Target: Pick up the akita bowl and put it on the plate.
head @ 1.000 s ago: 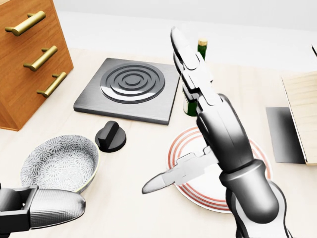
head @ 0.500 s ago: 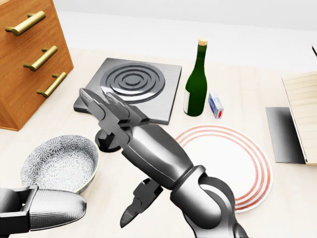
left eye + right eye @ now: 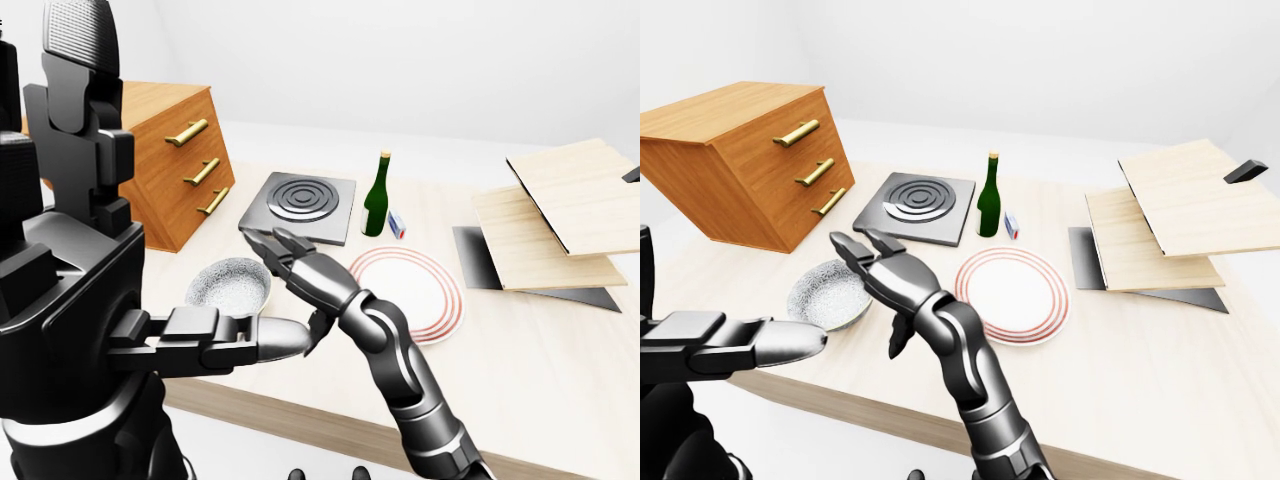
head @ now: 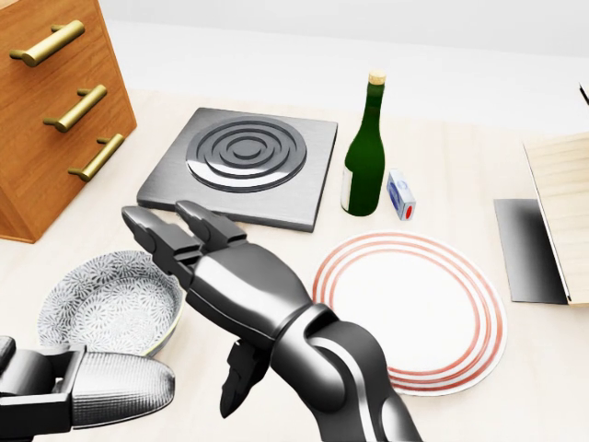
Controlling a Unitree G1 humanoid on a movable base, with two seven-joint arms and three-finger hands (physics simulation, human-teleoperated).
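Observation:
The akita bowl (image 4: 103, 302), grey-patterned and empty, rests upright on the light table at the lower left of the head view. The white plate (image 4: 414, 318) with red rings lies flat to its right, with nothing on it. My right hand (image 4: 198, 304) hovers between the two, just beside the bowl's right rim. It is open, fingers spread toward the bowl and thumb (image 4: 241, 376) hanging down, and it holds nothing. My left hand (image 4: 101, 389) stretches flat and open below the bowl, apart from it.
A wooden drawer cabinet (image 4: 46, 110) stands at the upper left. A grey burner plate (image 4: 241, 158), a green bottle (image 4: 364, 152) and a small box (image 4: 400, 195) lie above the plate. Wooden boards (image 3: 1160, 225) on a dark mat (image 4: 526, 250) occupy the right.
My right hand swung left and down from above the plate to the bowl's right side, uncovering the bottle and plate and hiding the black knob. The left hand edged slightly right.

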